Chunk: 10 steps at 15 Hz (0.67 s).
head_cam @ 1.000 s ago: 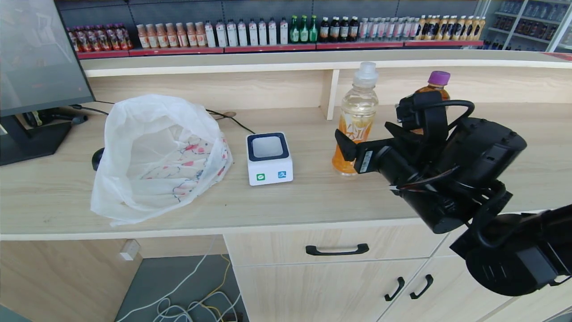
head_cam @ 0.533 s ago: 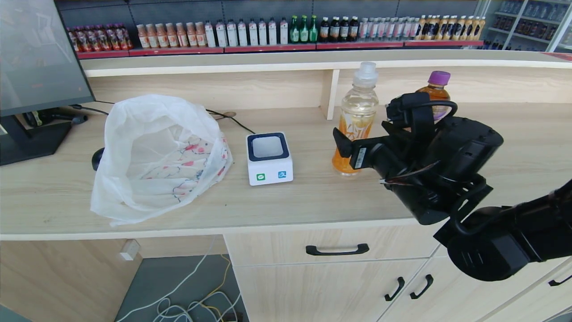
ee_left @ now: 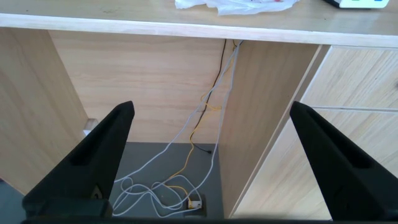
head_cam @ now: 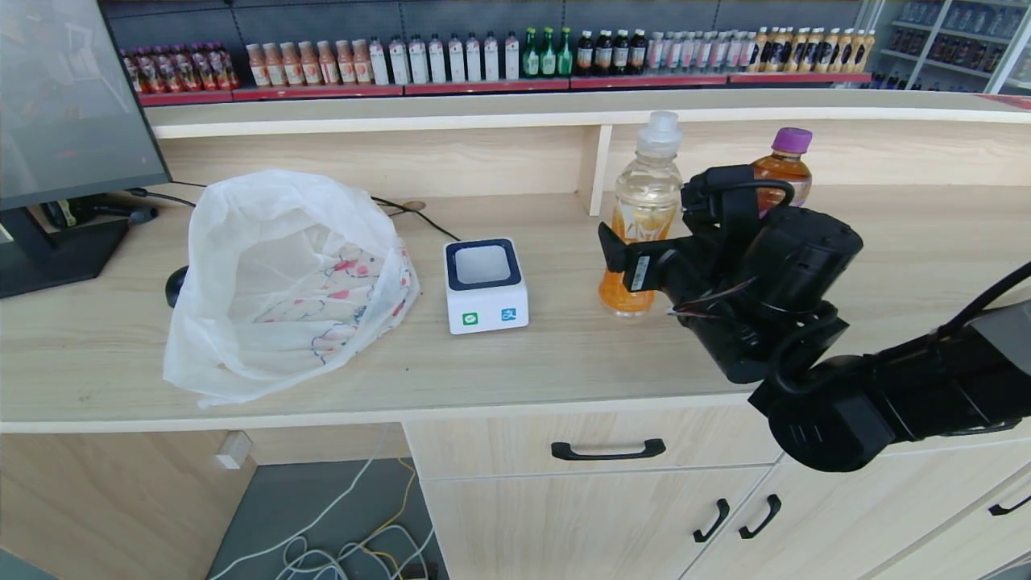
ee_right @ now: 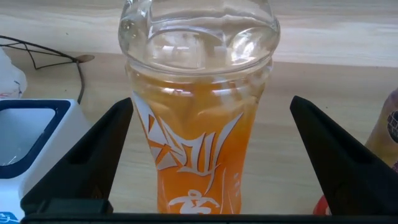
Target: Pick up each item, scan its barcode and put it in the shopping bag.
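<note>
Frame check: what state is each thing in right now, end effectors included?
orange drink bottle: upright, capped, standing on the counter, not gripped.
purple-capped bottle: upright, capped, on the counter.
shopping bag: mouth open, slumped on the counter.
scanner: window facing up, uncovered.
drawer: shut.
right end effector: open, facing the orange drink bottle.
left end effector: open, empty, in front of the counter's edge.

Monitor (head_cam: 72, 97) at far left of wooden counter (head_cam: 564, 362); stocked drink shelves (head_cam: 483, 60) behind; loose cables (head_cam: 354, 556) on floor.
</note>
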Motion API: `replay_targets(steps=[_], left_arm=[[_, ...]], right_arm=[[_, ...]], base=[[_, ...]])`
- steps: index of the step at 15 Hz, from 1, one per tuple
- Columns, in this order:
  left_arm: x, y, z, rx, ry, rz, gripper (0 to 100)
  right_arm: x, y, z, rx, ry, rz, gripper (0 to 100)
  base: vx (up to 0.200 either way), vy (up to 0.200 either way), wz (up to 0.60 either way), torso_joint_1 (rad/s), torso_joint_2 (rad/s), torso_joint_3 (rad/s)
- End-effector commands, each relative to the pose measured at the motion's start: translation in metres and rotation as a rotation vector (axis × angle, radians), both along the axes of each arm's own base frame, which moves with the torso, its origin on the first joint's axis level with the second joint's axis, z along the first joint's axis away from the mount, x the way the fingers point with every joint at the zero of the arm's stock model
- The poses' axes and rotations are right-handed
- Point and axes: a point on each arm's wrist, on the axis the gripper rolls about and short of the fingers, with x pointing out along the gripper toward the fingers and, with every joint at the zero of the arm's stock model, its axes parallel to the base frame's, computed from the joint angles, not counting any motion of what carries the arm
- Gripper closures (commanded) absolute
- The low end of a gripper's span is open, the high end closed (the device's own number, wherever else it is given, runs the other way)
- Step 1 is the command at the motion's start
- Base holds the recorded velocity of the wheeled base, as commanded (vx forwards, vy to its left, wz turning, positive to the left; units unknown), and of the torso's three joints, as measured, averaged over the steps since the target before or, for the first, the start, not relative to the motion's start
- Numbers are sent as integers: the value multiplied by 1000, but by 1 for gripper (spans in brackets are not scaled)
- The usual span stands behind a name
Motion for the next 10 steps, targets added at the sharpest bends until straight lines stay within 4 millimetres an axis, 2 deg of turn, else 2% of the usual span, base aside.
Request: replay_targets(steps=[1,10], left_arm=[[0,0,0,0,-1,1,0],[0,0,0,0,-1,1,0]], right_arm=[[8,-1,-4,-1,1,-12,0],[26,3,-3,11,-36,-31,0]], base=[[0,0,0,0,0,0],[0,0,0,0,0,0]])
